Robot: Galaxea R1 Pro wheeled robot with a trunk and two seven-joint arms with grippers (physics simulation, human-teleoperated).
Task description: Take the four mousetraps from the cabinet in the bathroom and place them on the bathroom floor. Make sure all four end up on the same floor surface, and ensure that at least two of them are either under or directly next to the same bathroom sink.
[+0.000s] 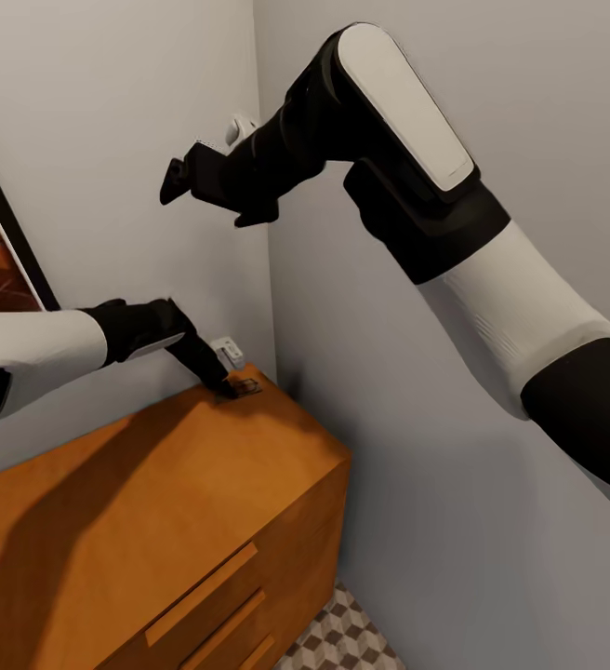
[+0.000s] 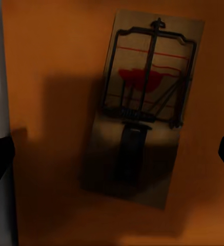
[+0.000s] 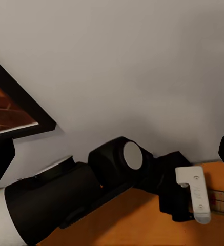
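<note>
Your left claw (image 1: 223, 386), fingers spread, is hovering over a mousetrap (image 2: 142, 107) lying flat at the cabinet (image 1: 156, 502) top's one-o'clock corner; it's light, stiff wood, so pinch its long edges.

The head view is evenly and softly lit, with pale grey walls free of glare. A broad, soft-edged shadow of the left arm falls across the orange-brown cabinet (image 1: 156, 502) top, darkening it toward the near corner. The left wrist view is dim: the mousetrap (image 2: 142, 110) lies in shade, its lower half murky and slightly blurred, so fine detail there is perhaps unreliable. The right wrist view is brighter, with flat light on the wall and soft focus along the dark arm's edges.
</note>
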